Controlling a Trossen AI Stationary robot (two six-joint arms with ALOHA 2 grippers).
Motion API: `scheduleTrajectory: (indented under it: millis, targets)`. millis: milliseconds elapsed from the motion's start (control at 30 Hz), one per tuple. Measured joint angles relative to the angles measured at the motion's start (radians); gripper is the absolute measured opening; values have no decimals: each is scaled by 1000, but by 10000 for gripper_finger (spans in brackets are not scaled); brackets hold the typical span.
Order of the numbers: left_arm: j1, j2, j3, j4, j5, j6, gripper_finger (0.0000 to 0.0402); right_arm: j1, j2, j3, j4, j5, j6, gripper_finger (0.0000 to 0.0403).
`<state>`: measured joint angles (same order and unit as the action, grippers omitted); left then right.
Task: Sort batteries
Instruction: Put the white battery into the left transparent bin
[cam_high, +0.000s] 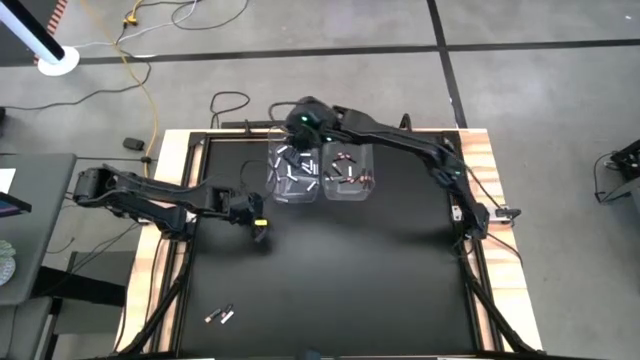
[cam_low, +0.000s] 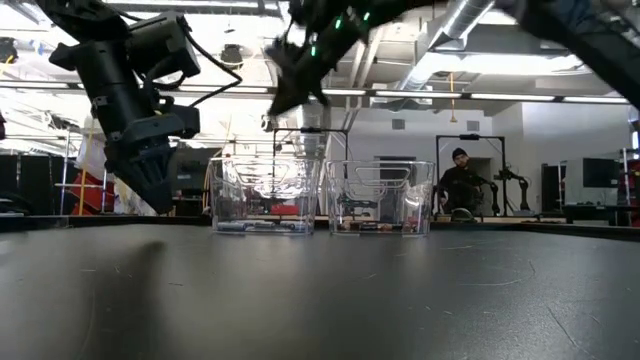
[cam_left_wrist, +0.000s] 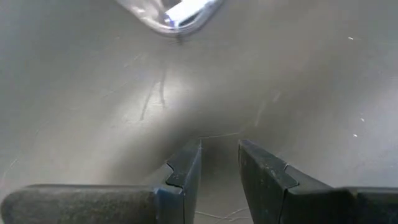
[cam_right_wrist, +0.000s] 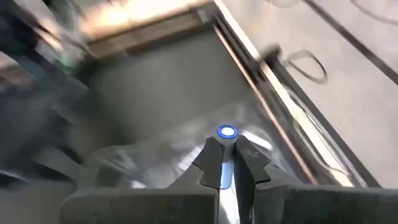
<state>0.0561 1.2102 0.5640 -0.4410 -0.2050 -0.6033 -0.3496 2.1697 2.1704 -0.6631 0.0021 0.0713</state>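
Two clear bins stand side by side at the far middle of the table. The left bin (cam_high: 293, 172) holds white batteries, and the right bin (cam_high: 347, 172) holds reddish-copper and dark ones. A few loose batteries (cam_high: 220, 315) lie on the mat near the near-left edge. My right gripper (cam_right_wrist: 226, 146) hangs above the left bin's far side (cam_high: 300, 122), shut on a white battery (cam_right_wrist: 226, 132). My left gripper (cam_left_wrist: 219, 162) is open just above the mat (cam_high: 260, 232), on the near-left side of the bins, with nothing between its fingers. My right gripper pinches a white battery between its two fingers. The battery lies along the fingers, and its blue-ringed end (cam_right_wrist: 226, 131) sticks out just past their free ends. It is lifted clear above the left bin (cam_right_wrist: 155, 155).
The black mat (cam_high: 350, 280) lies bare between the bins and the near edge, apart from the loose batteries. Wooden table edges (cam_high: 170, 150) frame it. In the low view a person (cam_low: 460, 185) sits in the room far behind the table.
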Motion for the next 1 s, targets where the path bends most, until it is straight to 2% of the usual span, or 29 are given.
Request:
scheduleTrajectory:
  millis: [233, 300, 533, 700, 1000]
  targets:
    - [12, 0, 0, -21, -22, -80, 100, -41, 250, 180, -130, -26, -121, 31]
    - [12, 0, 0, -21, -29, -103, 100, -42, 291, 178, -157, -33, -147, 31]
    - [12, 0, 0, -17, -36, -154, 100, -46, 354, 181, -217, -16, -212, 31]
    - [12, 0, 0, -16, -36, -166, 100, -43, 351, 184, -201, 1, -294, 31]
    - [12, 0, 0, -14, -36, -179, 100, -37, 351, 183, -256, 1, -316, 33]
